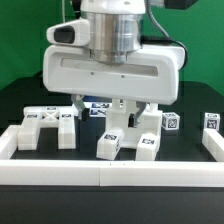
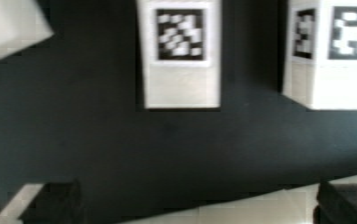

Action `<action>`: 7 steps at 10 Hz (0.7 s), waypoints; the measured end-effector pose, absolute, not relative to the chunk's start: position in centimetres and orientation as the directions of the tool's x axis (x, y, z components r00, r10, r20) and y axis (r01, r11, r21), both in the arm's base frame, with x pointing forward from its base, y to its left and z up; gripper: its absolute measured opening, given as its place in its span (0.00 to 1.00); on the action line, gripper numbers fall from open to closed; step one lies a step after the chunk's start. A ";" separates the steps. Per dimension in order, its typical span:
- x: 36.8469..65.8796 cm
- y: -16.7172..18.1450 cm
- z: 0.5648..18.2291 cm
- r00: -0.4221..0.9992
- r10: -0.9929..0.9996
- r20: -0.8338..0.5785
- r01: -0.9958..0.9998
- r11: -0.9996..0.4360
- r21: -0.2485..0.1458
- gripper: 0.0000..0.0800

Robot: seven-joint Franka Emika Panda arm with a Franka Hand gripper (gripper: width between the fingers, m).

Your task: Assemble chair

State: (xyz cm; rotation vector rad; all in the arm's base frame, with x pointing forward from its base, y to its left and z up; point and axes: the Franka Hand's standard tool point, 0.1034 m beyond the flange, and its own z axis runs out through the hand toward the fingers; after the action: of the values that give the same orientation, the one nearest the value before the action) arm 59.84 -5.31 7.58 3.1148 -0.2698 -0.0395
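Note:
The chair is in loose white tagged parts on the black table. A slotted flat piece lies at the exterior view's left. Two oblong blocks lie near the front rail. Small blocks sit at the exterior view's right. My gripper hangs over the middle, above and just in front of the two oblong blocks. It is open and holds nothing. In the wrist view two tagged blocks lie ahead of my gripper, whose dark fingertips stand far apart over bare black table.
Long white border rails fence the front and both sides of the work area. A strip of rail shows between the fingers in the wrist view. Another white part pokes in at that view's corner. A tagged part lies behind the gripper.

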 end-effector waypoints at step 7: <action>58.1 -8.2 7.3 0.995 -0.095 -0.013 -0.095 -0.995 0.016 0.81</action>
State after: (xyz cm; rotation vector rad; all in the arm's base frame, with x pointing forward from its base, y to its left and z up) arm 58.06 -8.18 7.29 3.1226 -0.1483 -0.0212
